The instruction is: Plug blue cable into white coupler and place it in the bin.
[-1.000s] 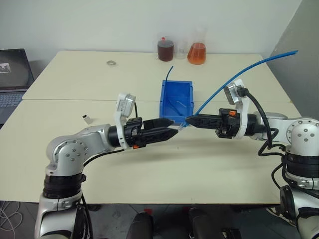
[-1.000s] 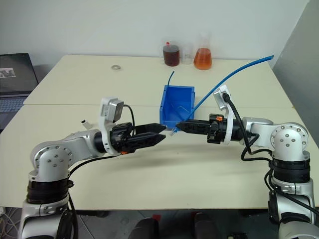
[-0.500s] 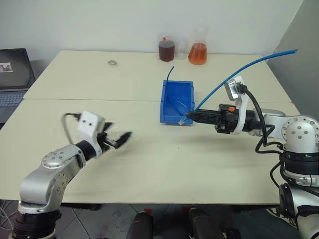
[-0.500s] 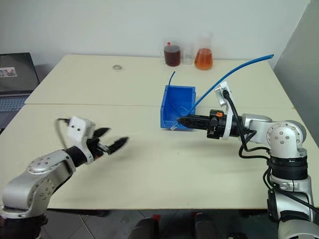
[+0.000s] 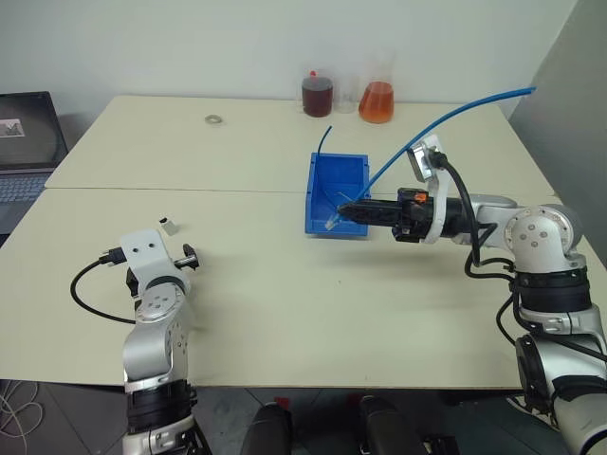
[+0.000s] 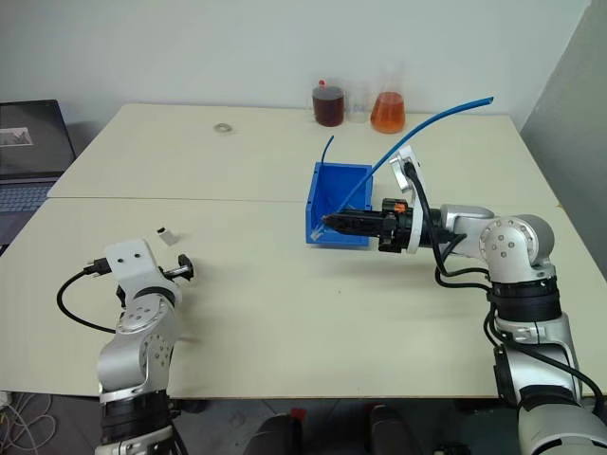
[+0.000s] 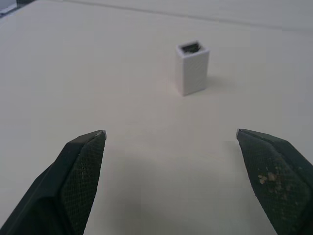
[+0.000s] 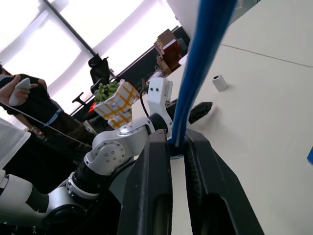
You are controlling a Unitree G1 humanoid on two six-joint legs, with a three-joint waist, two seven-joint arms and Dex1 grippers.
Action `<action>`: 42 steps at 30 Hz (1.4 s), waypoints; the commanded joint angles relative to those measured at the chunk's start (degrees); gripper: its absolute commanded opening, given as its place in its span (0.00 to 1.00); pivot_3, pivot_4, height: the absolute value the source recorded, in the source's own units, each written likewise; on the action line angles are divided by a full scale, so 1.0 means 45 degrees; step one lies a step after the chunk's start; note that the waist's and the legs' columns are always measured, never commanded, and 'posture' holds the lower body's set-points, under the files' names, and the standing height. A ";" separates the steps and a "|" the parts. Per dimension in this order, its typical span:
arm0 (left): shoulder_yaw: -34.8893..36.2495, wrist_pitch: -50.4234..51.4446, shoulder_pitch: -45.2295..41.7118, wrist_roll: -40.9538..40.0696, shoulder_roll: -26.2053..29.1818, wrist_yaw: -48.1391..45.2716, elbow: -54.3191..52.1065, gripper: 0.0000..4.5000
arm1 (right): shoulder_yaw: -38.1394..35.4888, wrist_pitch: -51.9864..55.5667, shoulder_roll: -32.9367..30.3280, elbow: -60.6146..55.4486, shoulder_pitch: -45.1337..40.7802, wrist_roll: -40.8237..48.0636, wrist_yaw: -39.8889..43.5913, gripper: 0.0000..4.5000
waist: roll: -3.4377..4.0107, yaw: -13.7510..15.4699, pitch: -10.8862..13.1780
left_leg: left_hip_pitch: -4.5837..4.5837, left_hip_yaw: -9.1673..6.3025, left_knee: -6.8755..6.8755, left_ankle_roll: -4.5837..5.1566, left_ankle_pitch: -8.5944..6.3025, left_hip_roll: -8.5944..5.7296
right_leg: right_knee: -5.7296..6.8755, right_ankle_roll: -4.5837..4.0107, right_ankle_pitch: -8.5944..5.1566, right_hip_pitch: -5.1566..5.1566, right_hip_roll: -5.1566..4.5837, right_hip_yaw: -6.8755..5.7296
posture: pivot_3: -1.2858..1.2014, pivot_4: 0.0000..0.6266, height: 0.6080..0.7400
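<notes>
Over the bin's [image 5: 334, 194] front lip, the blue cable [image 5: 446, 112] is clamped in the right gripper [image 5: 343, 209], jaws shut on it just behind the plug, presumably to keep the plug end steady for mating; rest of cable arcs up & away to the right. White coupler [image 7: 192, 67] stands alone on the table [image 5: 285, 303], opening up, just ahead of the left gripper [image 7: 171, 142], jaws wide apart, prob. lining up a grab. Count: 1 cable, 1 coupler, 1 bin, 3 vessels [image 5: 345, 96] at the back.
</notes>
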 commanded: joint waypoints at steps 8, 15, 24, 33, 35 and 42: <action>0.0144 -0.2018 -0.2590 0.0479 0.0308 0.0195 0.4150 0.99 | -0.0480 -0.0094 -0.0091 -0.0172 -0.0157 -0.0424 0.0233 0.02 | -0.0001 0.0024 -0.0001 | -0.0002 -0.0002 0.0001 -0.0002 0.0001 -0.0015 | 0.0001 0.0003 0.0003 0.0003 -0.0017 -0.0004 | 0.52 0.24 1.00; 0.0978 -0.3074 -0.3909 -0.0322 0.0158 -0.0021 0.6613 0.99 | -0.0716 -0.0001 0.0009 -0.0416 -0.0051 -0.0365 -0.0102 0.02 | -0.0001 0.0026 -0.0002 | 0.0002 -0.0004 0.0004 -0.0003 0.0002 -0.0015 | 0.0014 0.0005 0.0004 0.0003 -0.0018 -0.0007 | 0.52 0.24 1.00; 0.1519 -0.3944 -0.4847 -0.0775 0.0349 -0.0285 0.8340 0.99 | -0.0820 -0.0068 0.0020 -0.0539 0.0092 -0.0462 -0.0280 0.02 | 0.0006 0.0028 -0.0006 | 0.0008 -0.0008 0.0005 -0.0003 0.0003 -0.0019 | 0.0024 0.0005 0.0004 0.0007 -0.0019 -0.0012 | 0.52 0.24 1.00; 0.1747 -0.3702 -0.4569 -0.0902 0.0299 0.0333 0.8089 0.65 | -0.0849 -0.0109 0.0146 -0.0334 -0.0044 -0.0502 -0.0351 0.02 | 0.0016 0.0025 -0.0012 | 0.0011 -0.0006 0.0006 -0.0004 0.0004 -0.0020 | 0.0030 0.0005 0.0004 0.0007 -0.0022 -0.0008 | 0.52 0.24 1.00; 0.1758 -0.3679 -0.4524 -0.0909 0.0294 0.0358 0.8044 0.55 | -0.0790 -0.0176 0.0143 -0.0288 -0.0024 -0.0594 -0.0305 0.02 | 0.0017 0.0026 -0.0013 | 0.0011 -0.0006 0.0006 -0.0004 0.0004 -0.0021 | 0.0031 0.0005 0.0004 0.0007 -0.0023 -0.0008 | 0.52 0.24 1.00; 0.1706 -0.3677 -0.4560 -0.0917 0.0345 0.0331 0.8049 0.23 | -0.0764 -0.0190 0.0185 -0.0180 -0.0065 -0.0721 -0.0225 0.02 | 0.0022 0.0040 -0.0016 | 0.0011 -0.0009 0.0006 -0.0004 0.0004 -0.0032 | 0.0034 0.0005 0.0004 0.0007 -0.0032 -0.0011 | 0.52 0.24 1.00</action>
